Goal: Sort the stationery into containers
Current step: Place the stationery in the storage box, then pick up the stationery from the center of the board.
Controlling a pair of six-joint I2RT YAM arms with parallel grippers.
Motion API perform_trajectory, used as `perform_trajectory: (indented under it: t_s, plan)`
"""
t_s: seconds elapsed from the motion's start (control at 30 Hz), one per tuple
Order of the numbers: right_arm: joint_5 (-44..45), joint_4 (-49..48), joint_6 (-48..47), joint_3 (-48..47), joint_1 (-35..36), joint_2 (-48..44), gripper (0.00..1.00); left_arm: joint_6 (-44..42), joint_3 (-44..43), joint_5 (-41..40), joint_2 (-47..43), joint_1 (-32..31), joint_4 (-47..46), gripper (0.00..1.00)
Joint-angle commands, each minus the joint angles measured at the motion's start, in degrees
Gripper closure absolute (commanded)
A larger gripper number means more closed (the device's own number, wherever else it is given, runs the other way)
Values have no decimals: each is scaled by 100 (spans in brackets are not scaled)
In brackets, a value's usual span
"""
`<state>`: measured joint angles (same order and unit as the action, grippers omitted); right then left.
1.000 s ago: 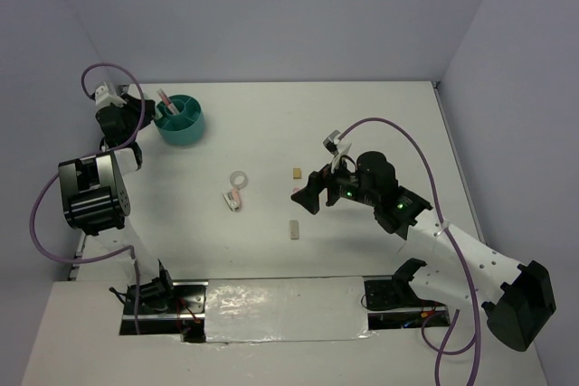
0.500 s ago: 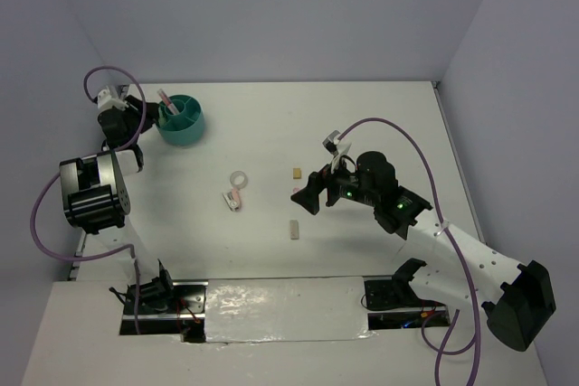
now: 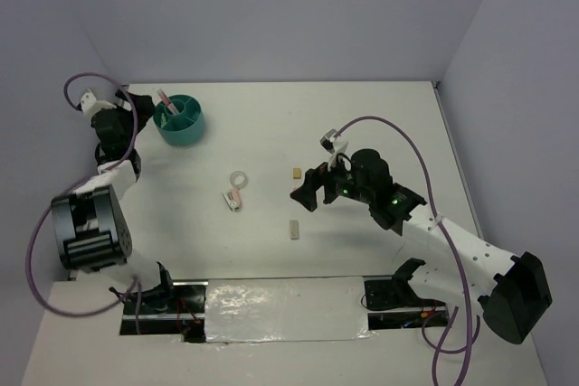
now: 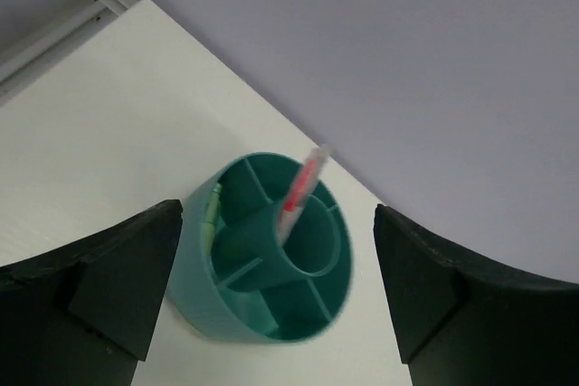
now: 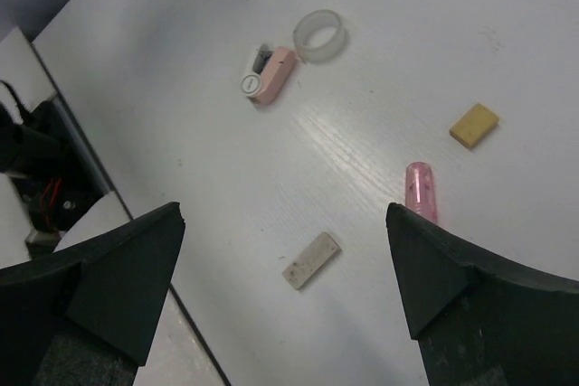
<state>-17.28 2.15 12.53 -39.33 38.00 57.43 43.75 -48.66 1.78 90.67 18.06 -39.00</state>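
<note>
Teal cup (image 4: 197, 288), one; pink pen (image 4: 301, 189) inside, one

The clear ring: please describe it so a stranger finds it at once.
Look near the middle of the white table. A small clear plastic ring lies flat beside a pink oblong piece. Unlike the small tan block nearby, it is round and hollow.
</note>
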Motion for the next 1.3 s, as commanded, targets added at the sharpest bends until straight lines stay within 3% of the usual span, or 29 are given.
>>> perform_trajectory:
  t_s: [0.0, 0.13, 0.17, 0.2, 0.3, 0.33, 0.4, 0.43, 0.53, 0.57, 0.7, 0.8, 0.97, 1.1, 1.27]
  plan:
    - [809, 74, 73, -321, -12, 67, 0, 47, -702, -1370, -1278, -609, 1832, 1]
    - [1884, 557, 117, -487, -12, 181, 0, -174, -1557, -3172, -1807, -2278, 4344, 1]
    - [2008, 558, 161, -444, -12, 146, 0, 1, -1689, -3332, -1842, -2533, 4731, 1]
    - [2401, 576, 318, -426, -20, -20, 0, 289, -1934, -3760, -1834, -3041, 5797, 1]
    - [3578, 899, 881, -461, -21, -520, 0, 1344, -1884, -3992, -1746, -3799, 6588, 1]
    - [4357, 1075, 1021, -531, -21, -635, 0, 1686, -1857, -4114, -1694, -4385, 7007, 1]
    - [4994, 1778, 1444, -794, -29, -881, 0, 2522, -1962, -4422, -1378, -5063, 7335, 1]
    - [5528, 2015, 1601, -891, -29, -943, 0, 2768, -2067, -4519, -1194, -5763, 7633, 1]
    - [6304, 3324, 2366, -1374, -29, -1181, 0, 3734, -2971, -4801, -115, -6742, 8362, 1]
    - [6603, 3762, 2559, -1480, -29, -1268, 0, 4138, -3582, -4653, 533, -6842, 8966, 1]
    - [6720, 4197, 2667, -1429, -47, -2241, 0, 4467, -4675, -3950, 1803, -7202, 9525, 1]
    - [6755, 4258, 2526, -1384, -64, -2754, 0, 4511, -4898, -3528, 2322, -7440, 9237, 2]
    - [6676, 4417, 2263, -1507, -65, -2825, 0, 4432, -5195, -2658, 3104, -7467, 8831, 7]
    - [6378, 4286, 2052, -1402, -64, -2702, 0, 4432, -5777, -2437, 3772, -7467, 9296, 8]
    - [6079, 4004, 1814, -1235, -64, -2693, 0, 4599, -5514, -2340, 3870, -7370, 9192, 12]
